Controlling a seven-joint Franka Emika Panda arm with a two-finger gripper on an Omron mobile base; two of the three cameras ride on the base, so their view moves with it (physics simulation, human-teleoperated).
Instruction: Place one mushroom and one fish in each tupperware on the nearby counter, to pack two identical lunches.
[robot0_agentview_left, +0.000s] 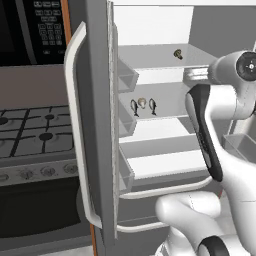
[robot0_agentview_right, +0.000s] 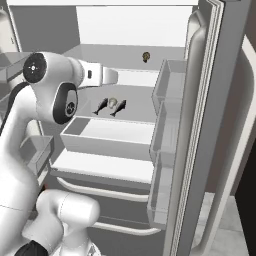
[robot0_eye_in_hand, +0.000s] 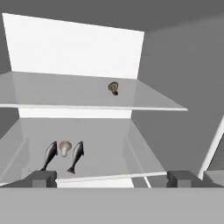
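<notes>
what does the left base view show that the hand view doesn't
Left base view alone: the gas stovetop, the microwave, and the fridge door handle. Hand view alone: the two dark fingers, spread wide apart with nothing between them. Both: two fish flanking a pale mushroom on the middle fridge shelf, and a darker mushroom on the shelf above.
</notes>
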